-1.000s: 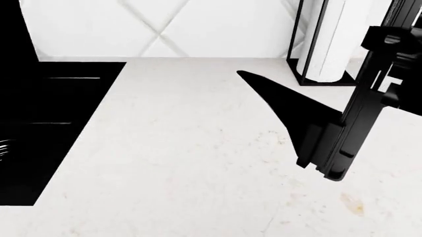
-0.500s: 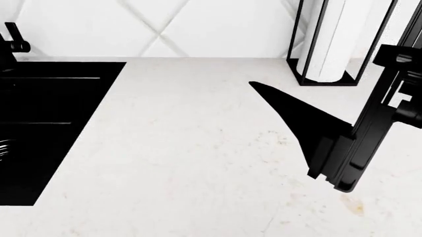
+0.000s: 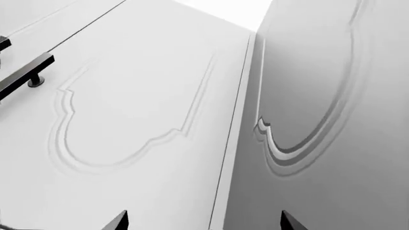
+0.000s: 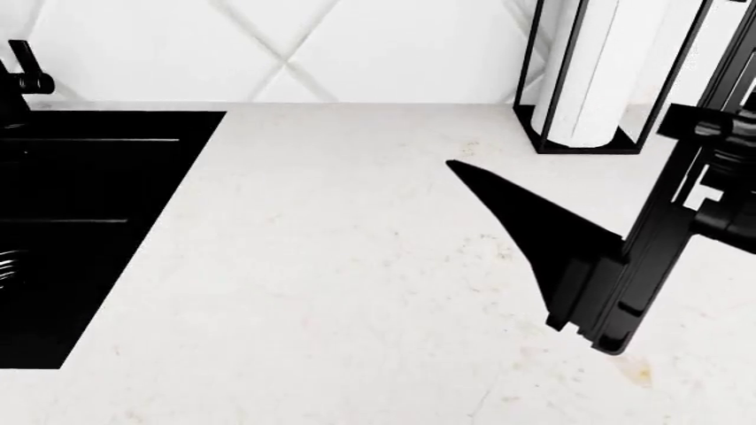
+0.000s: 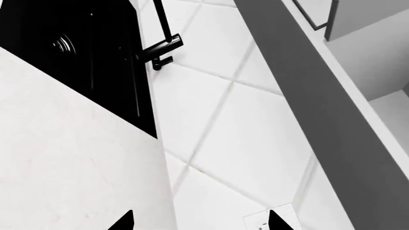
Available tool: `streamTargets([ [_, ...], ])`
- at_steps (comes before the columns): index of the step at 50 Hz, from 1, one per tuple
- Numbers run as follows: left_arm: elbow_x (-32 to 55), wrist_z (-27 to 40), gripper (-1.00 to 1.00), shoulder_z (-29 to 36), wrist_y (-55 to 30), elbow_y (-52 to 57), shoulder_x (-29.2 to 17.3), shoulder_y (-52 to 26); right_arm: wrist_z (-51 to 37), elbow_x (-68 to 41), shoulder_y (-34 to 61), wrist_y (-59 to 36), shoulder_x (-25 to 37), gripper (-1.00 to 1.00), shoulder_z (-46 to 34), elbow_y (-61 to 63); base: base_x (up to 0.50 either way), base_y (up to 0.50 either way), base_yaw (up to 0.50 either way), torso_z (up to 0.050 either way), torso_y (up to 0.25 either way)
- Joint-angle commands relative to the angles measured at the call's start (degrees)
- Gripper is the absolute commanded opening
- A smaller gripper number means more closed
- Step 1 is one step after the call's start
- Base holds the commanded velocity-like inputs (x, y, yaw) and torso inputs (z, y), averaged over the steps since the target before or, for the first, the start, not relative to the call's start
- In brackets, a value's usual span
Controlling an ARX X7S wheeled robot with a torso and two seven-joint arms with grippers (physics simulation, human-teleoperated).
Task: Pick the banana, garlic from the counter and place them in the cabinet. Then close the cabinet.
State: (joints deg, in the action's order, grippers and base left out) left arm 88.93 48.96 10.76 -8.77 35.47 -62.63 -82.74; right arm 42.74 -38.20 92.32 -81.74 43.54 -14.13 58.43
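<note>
The banana and the garlic are out of view in every frame. The white veined counter (image 4: 354, 266) fills the head view and also shows in the right wrist view (image 5: 64, 158). My right arm (image 4: 638, 257) hangs black over the counter's right side and ends in a dark triangular finger. My right gripper (image 5: 199, 223) is open and empty and faces the tiled wall. My left gripper (image 3: 203, 223) is open and empty, close in front of white panelled cabinet doors (image 3: 141, 110); the darker door (image 3: 332, 96) stands at an angle to the other.
A black sink (image 4: 83, 221) with a black faucet (image 4: 24, 75) lies at the counter's left. A white paper-towel roll in a black frame (image 4: 590, 71) stands at the back right. A black bar handle (image 3: 22, 74) sits on a door. A grey upper cabinet underside (image 5: 319, 86) runs above the tiles.
My right arm has shifted a little right and down over the counter. A dark shape at the head view's top left is gone, and the faucet now shows there.
</note>
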Motion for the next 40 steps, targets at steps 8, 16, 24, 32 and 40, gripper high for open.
streamTargets([
  [8, -2.7, -8.8, 1.00, 13.6, -13.8, -9.6, 11.8, -20.1, -2.8, -2.9, -1.3, 0.7, 0.8, 1.00, 0.5, 0.2, 0.00, 0.00, 0.00, 0.000, 0.000],
  [16, -5.0, -13.4, 1.00, 18.1, -18.4, -12.6, 16.4, -26.2, -4.2, -4.1, -2.5, 1.7, 1.6, 1.00, 0.7, 0.3, 0.00, 0.00, 0.00, 0.000, 0.000],
  [24, -7.4, -18.5, 1.00, 22.0, -21.7, -16.2, 20.6, -30.7, -5.5, -5.8, -3.2, 2.0, 2.4, 1.00, 1.4, 0.4, 0.00, 0.00, 0.00, 0.000, 0.000],
  [32, -8.7, -21.2, 1.00, 24.3, -23.3, -18.5, 24.1, -33.4, -6.8, -6.9, -5.2, 3.6, 4.1, 1.00, 1.6, 0.4, 0.00, 0.00, 0.00, 0.000, 0.000],
  [40, -11.1, -24.0, 1.00, 26.6, -24.5, -22.5, 27.8, -36.5, -8.2, -7.5, -8.4, 5.7, 6.9, 1.00, 1.9, 0.5, 0.00, 0.00, 0.00, 0.003, 0.000],
])
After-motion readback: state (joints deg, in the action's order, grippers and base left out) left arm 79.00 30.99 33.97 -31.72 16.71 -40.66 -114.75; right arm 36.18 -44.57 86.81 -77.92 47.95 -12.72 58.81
